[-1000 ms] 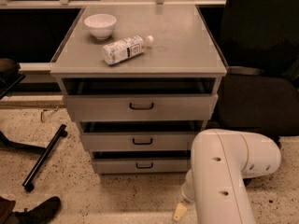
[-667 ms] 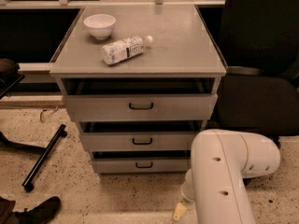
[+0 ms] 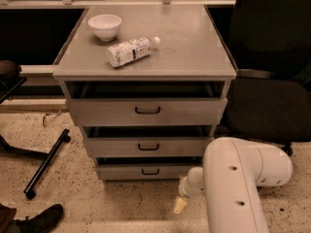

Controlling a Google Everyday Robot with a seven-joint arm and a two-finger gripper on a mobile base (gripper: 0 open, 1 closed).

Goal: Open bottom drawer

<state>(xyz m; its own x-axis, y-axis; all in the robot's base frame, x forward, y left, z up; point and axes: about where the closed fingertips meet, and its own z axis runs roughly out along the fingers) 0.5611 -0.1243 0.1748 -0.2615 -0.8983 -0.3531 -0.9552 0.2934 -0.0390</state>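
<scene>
One handle (image 3: 150,171) to hook on the bottom drawer (image 3: 119,172), just up-left of the gripper (image 3: 180,206) (grip: can't tell). Probably slides light.

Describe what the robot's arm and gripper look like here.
The arm is a thick, smooth white shell with rounded joints and a few small dark round holes; no cables or markings show. The gripper, low over the floor by the right end of the bottom drawer, shows as a white cylindrical stub ending in a pale yellowish tip.
</scene>
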